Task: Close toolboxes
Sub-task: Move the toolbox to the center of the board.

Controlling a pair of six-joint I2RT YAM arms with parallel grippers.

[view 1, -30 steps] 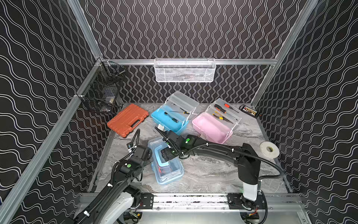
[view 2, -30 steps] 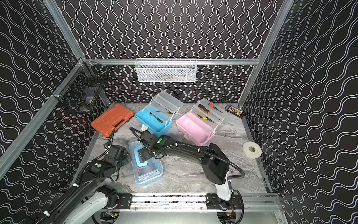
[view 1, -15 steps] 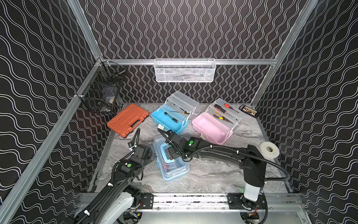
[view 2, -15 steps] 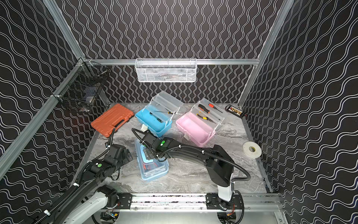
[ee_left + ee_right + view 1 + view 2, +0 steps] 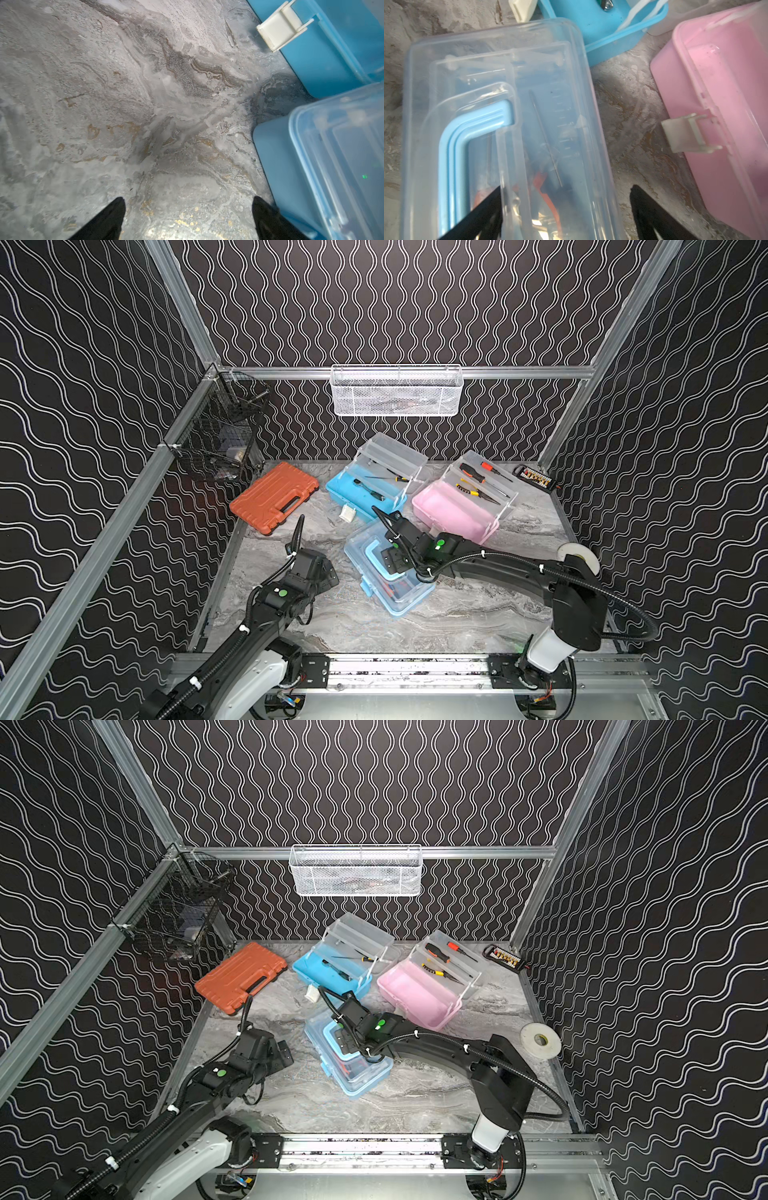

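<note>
The desk [image 5: 457, 626] is bare along its front, between the near blue box [image 5: 399, 597] and the front rail, and on the right out to the tape roll [image 5: 579, 556]. The back is crowded. The orange case [image 5: 274, 497], far blue box [image 5: 353, 493] and pink box [image 5: 449, 514] stand in a row, both boxes with lids thrown back. The near blue box lies askew mid-desk with its lid down. Its far corner is close to the far blue box, and only a narrow strip of desk parts it from the pink box.

The left tool [image 5: 188, 199] is spread wide over bare desk, just beside the near blue box, holding nothing. The right tool [image 5: 566, 187] is spread too and grips nothing. One finger [image 5: 483, 209] is over the clear lid beside the flat blue handle [image 5: 452, 155]. The other is past the lid's edge, over the strip toward the pink box. Whether either touches the lid, I cannot tell.

Only the right wrist view shows, through the lid, orange-handled pliers [image 5: 537, 180] and a thin rod. It also shows the pink box's latch [image 5: 685, 135] hanging loose. The left wrist view shows desk between the two blue boxes and the far one's white latch [image 5: 280, 29] undone. Both top views show screwdrivers [image 5: 473, 479] in the open lids.
</note>
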